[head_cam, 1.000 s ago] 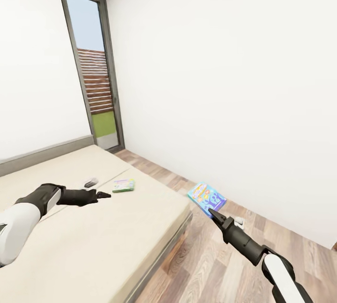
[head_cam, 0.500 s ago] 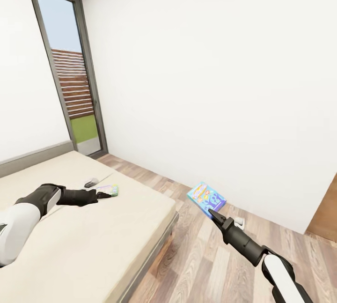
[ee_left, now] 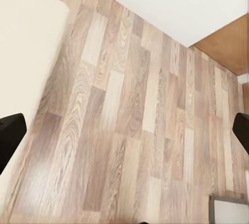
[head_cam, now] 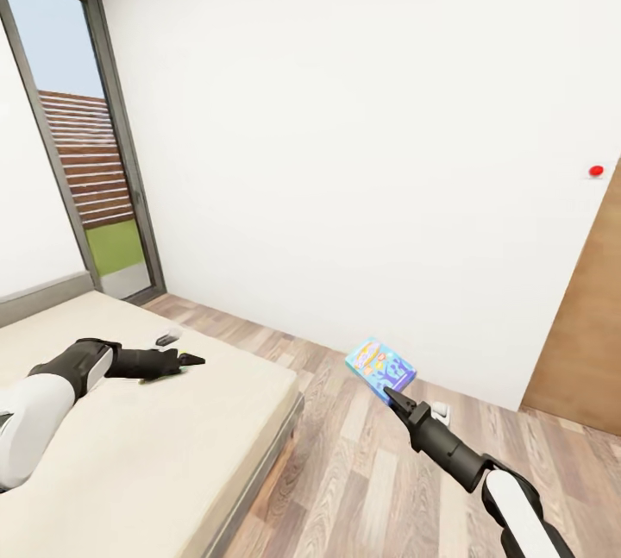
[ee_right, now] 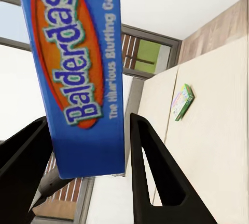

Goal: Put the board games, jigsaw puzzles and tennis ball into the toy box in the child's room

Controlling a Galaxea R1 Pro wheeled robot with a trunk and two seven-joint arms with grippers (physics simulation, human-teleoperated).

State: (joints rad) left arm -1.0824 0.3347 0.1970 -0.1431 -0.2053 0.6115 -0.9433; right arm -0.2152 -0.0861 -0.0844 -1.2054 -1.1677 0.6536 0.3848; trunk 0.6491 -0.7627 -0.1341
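Observation:
My right gripper (head_cam: 393,393) is shut on the small blue board game (head_cam: 380,366), held above the wood floor beside the bed (head_cam: 172,446). In the right wrist view the blue "Balderdash" box (ee_right: 78,68) stands between the two black fingers (ee_right: 155,177). That view also has the green-edged board game (ee_right: 182,101) lying flat on the beige mattress (ee_right: 218,109). My left gripper (head_cam: 191,360) hangs over the bed; the left wrist view shows its fingertips (ee_left: 10,135) far apart, open and holding nothing, over floorboards. The table, toy box, jigsaw puzzles and tennis ball are out of view.
A small grey part of the arm shows near my left gripper. A tall dark-framed window (head_cam: 78,170) stands at the left, a white wall ahead, a brown wooden door (head_cam: 578,316) at the right with a red button (head_cam: 595,170) beside it. Plank floor (head_cam: 379,472) runs along the bed.
The camera has swung right: window and bed slid left and the brown door came into view. Both arms keep their pose. The green-edged game slid behind my left gripper in the head view.

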